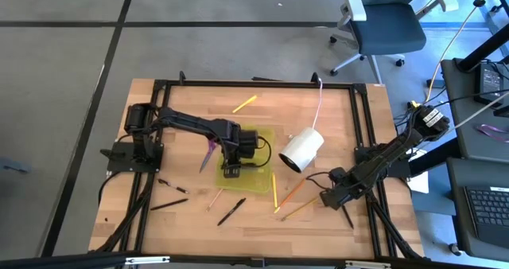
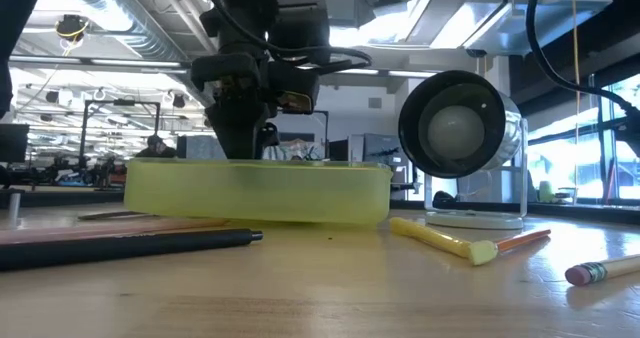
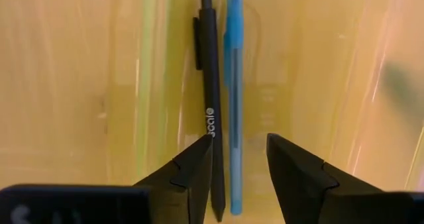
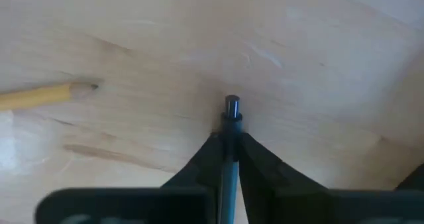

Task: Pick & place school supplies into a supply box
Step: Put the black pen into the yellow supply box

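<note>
The yellow-green supply box (image 1: 256, 173) sits at the table's middle. A black pen (image 3: 211, 111) and a blue pen (image 3: 233, 105) lie side by side in it. My left gripper (image 1: 231, 171) hangs open just above them, pointing down, its fingers (image 3: 195, 168) on either side of the blue pen. My right gripper (image 1: 337, 203), at the near right, is shut on a dark pen (image 1: 347, 216). On the wood lie purple scissors (image 1: 208, 152), a yellow marker (image 1: 244, 103), a yellow pencil (image 1: 274, 191), an orange pencil (image 1: 293, 190) and black pens (image 1: 231, 212). My right gripper pinches the dark pen between its two fingers close to one end (image 4: 230, 121). That end pokes out just past the fingertips. The fingers come from above, pointing down. The pen stays low at the wooden tabletop; whether it is lifted clear I cannot tell.
A white cylinder on a pink cord (image 1: 302, 150) lies just right of the box. A sharpened yellow pencil tip (image 4: 73, 91) points toward my right gripper. Black frame rails (image 1: 366, 134) run along the table edges. An office chair (image 1: 382, 22) stands beyond the far edge.
</note>
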{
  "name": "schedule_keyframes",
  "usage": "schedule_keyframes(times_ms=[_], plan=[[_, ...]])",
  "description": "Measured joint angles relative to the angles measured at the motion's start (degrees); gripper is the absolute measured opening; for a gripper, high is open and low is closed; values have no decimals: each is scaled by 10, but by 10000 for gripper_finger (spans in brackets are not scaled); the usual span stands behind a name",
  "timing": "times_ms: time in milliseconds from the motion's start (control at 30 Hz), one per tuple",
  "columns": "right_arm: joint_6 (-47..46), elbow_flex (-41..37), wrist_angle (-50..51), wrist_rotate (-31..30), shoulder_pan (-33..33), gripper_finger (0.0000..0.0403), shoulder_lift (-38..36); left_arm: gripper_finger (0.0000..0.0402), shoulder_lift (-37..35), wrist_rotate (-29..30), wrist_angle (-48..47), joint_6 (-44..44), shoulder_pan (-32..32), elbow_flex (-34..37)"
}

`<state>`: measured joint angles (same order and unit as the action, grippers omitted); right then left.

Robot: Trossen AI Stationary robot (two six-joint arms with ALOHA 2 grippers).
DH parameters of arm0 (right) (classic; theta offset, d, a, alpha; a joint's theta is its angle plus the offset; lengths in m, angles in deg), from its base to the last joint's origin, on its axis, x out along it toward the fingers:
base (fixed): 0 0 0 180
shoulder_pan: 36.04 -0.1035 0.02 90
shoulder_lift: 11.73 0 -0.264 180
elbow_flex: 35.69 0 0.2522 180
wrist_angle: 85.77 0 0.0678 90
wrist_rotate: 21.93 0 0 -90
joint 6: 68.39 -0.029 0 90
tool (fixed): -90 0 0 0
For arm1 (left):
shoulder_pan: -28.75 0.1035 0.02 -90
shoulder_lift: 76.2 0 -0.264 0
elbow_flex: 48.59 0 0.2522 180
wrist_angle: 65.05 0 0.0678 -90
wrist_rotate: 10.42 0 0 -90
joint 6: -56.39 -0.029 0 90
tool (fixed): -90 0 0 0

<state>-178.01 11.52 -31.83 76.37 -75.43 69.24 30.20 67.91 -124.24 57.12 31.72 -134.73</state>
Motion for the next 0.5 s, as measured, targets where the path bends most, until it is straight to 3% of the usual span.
schedule_keyframes(times_ms=[300,500], plan=[[35,42,25,-27,0,44,-30,126,-46,0,-8,-4,27,-2],[81,97,26,-133,0,43,-62,125,-78,-6,48,-6,43,-2]])
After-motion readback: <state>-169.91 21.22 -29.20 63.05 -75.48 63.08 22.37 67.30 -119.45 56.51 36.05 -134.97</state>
